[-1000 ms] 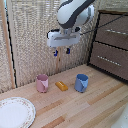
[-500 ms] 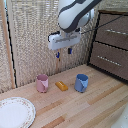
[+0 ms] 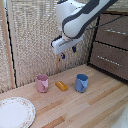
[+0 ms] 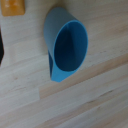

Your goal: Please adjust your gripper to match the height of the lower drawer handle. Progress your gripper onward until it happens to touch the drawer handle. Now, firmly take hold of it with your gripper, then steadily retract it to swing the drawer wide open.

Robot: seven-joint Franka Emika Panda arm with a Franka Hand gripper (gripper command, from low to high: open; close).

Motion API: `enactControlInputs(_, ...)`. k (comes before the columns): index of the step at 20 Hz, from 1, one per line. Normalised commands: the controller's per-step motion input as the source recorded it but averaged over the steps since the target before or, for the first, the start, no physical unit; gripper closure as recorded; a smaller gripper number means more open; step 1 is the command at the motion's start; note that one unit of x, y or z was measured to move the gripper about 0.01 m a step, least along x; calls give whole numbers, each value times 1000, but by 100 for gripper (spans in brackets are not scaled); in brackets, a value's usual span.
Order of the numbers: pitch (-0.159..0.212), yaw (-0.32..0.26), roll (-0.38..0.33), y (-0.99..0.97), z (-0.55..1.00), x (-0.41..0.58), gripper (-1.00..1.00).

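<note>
My gripper (image 3: 68,52) hangs from the white arm above the table, its dark blue fingers apart and empty. It is above and behind the blue cup (image 3: 81,82), well to the exterior view's left of the cabinet. The lower drawer handle (image 3: 107,59), a thin silvery bar, sits on the lower dark brown drawer (image 3: 116,65), which is closed. The matching upper bar (image 3: 116,31) is above it. The gripper is far from both handles. The wrist view shows the blue cup (image 4: 67,45) from above; the drawer handle is out of that view.
On the wooden table stand a pink cup (image 3: 42,83), a small orange block (image 3: 61,86) and a white plate (image 3: 15,112) at the front left. A woven screen (image 3: 30,40) stands behind. The orange block also shows in the wrist view (image 4: 12,7).
The gripper has dropped slightly and drifted a little toward the exterior view's right. The cups, block and drawers have not moved.
</note>
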Motion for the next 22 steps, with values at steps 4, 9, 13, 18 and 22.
enactControlInputs(4,-10,124,-375,-238,-77,-70,-100)
enactControlInputs(9,-17,118,-374,-301,-73,-90,-100)
enactControlInputs(13,-20,111,-338,-418,-93,-52,-100)
enactControlInputs(18,-18,95,-296,-514,-49,-2,-100)
enactControlInputs(22,-9,93,-287,-531,-76,0,-100)
